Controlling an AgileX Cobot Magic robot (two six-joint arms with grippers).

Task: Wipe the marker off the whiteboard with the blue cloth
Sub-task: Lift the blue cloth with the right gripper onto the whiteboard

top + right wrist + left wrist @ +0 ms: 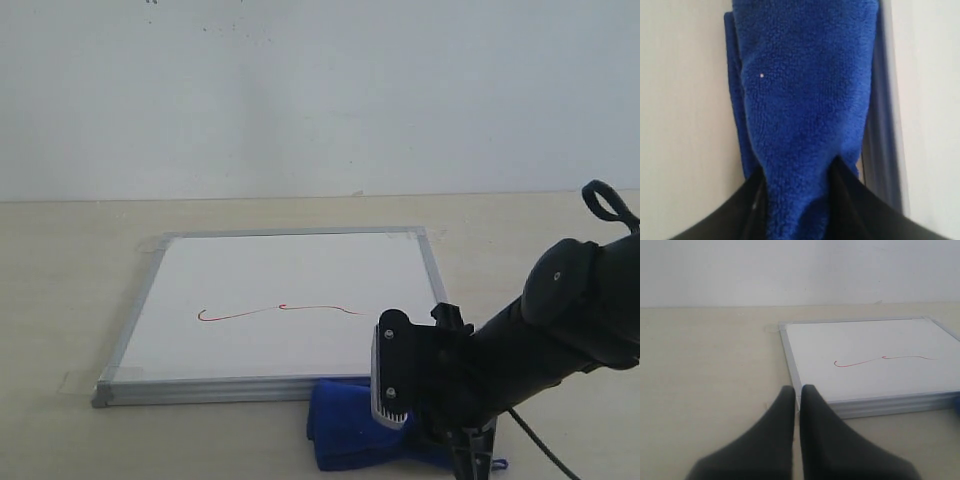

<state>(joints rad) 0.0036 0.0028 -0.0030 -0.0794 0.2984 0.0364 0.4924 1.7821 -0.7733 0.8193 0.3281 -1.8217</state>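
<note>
Board (290,290), centre of ext. view: plain white face, thin silver-grey frame, no pattern. Across its lower middle runs a thin red line (280,311), wavy, w/ a small hook at the left end. Tape (85,381) at the board's lower-left corner: clear, glossy. Cloth (345,425), bottom centre: deep blue, nubby pile, one tiny white speck in right wrist view. Counter (60,280): pale beige, plain. Wall (300,90), upper half: off-white, a few faint dark specks near the top edge. Arm (560,320), lower right: black, w/ a light grey ribbed plate (388,375) on its front. Left tool (799,390): matte black. Right tool (796,172): black too.
</note>
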